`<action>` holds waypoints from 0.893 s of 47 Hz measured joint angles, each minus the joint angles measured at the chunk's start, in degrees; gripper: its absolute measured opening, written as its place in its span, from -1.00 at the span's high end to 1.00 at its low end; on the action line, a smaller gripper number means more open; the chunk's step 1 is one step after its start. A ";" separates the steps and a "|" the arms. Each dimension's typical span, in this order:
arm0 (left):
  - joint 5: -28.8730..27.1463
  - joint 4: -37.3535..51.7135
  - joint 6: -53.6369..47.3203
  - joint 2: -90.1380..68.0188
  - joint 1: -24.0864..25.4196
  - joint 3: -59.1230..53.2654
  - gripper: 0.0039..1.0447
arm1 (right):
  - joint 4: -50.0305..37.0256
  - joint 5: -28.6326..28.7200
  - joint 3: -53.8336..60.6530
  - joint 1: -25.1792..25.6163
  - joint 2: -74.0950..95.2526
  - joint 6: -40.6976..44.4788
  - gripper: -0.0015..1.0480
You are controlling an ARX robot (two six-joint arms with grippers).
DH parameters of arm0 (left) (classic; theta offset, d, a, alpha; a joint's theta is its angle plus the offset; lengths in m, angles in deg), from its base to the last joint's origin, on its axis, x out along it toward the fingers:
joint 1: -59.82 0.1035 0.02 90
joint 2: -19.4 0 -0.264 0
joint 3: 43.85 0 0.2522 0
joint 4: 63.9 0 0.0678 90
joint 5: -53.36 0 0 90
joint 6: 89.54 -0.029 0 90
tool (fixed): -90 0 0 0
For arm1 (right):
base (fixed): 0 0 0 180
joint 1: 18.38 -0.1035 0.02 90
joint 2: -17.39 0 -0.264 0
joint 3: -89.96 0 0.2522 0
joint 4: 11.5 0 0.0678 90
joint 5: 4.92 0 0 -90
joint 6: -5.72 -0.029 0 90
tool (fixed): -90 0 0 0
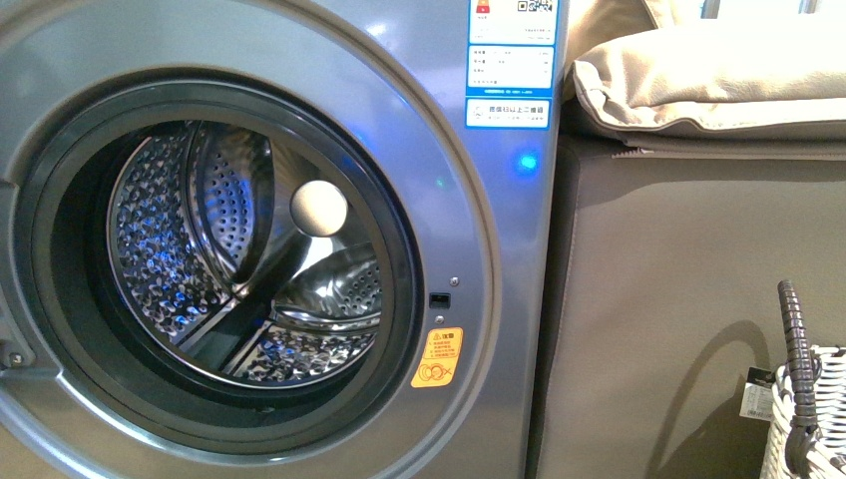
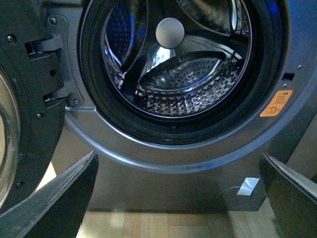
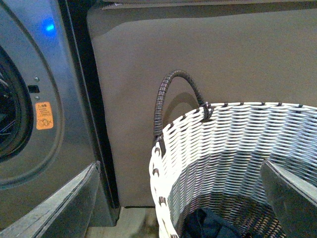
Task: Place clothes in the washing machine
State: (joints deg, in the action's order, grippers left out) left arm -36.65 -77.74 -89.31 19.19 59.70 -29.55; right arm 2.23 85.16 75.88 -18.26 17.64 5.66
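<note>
The silver-grey washing machine (image 1: 469, 249) fills the left of the front view, its porthole open on a perforated steel drum (image 1: 239, 249) that holds no fabric. In the left wrist view the drum (image 2: 183, 74) lies ahead, and my left gripper (image 2: 178, 198) is open and holds nothing, low in front of the machine's base. My right gripper (image 3: 181, 203) is open over a white woven basket (image 3: 237, 148). Dark navy clothes (image 3: 210, 225) lie at the basket's bottom, only partly visible. Neither gripper appears in the front view.
The open door (image 2: 20, 109) hangs beside the porthole. A grey-brown cabinet (image 1: 678, 319) stands right of the machine, with a beige cushion (image 1: 708, 85) on top. The basket (image 1: 813, 419) has a dark arched handle (image 3: 171, 99). Wooden floor (image 2: 148, 225) lies below.
</note>
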 joint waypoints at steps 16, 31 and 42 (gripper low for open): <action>0.00 0.00 0.00 0.00 0.00 0.00 -0.88 | 0.00 0.00 0.00 0.00 0.00 0.00 -0.85; 0.00 0.00 0.00 0.00 0.00 0.00 -0.88 | 0.00 0.00 0.00 0.00 0.00 0.00 -0.85; -0.02 0.00 0.00 0.00 0.00 0.00 -0.88 | -20.59 18.36 0.22 10.45 7.08 -10.58 -0.85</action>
State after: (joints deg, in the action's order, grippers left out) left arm -36.67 -77.74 -89.31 19.19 59.70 -29.55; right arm -18.36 103.52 76.10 -7.82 24.72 -4.92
